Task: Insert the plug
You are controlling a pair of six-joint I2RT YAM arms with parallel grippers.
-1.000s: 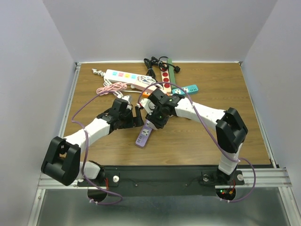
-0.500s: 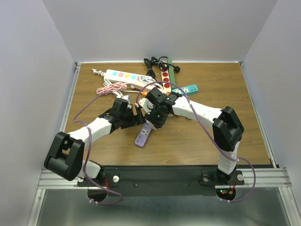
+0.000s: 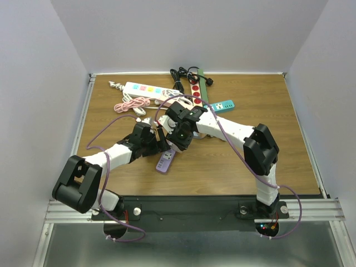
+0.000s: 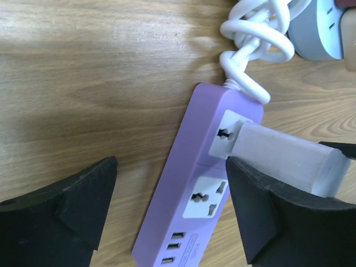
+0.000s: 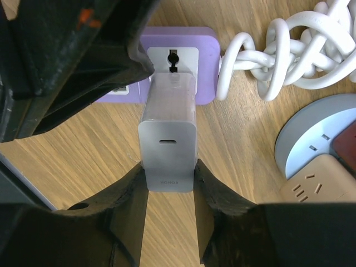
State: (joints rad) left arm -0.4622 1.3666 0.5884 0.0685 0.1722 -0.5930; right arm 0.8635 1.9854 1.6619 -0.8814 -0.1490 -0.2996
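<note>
The purple power strip [image 3: 165,161] lies flat near the table's middle, slanting from near-left to far-right. It has two white universal sockets, three USB ports at its near end and a coiled white cord [image 4: 253,39] at its far end. The white HONOR charger [image 5: 167,139] stands with its front against the far socket.

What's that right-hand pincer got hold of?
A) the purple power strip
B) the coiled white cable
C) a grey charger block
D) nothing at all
C: in the right wrist view, the right pincer clamps the sides of the grey charger block, whose front end meets a socket on the purple power strip.
</note>
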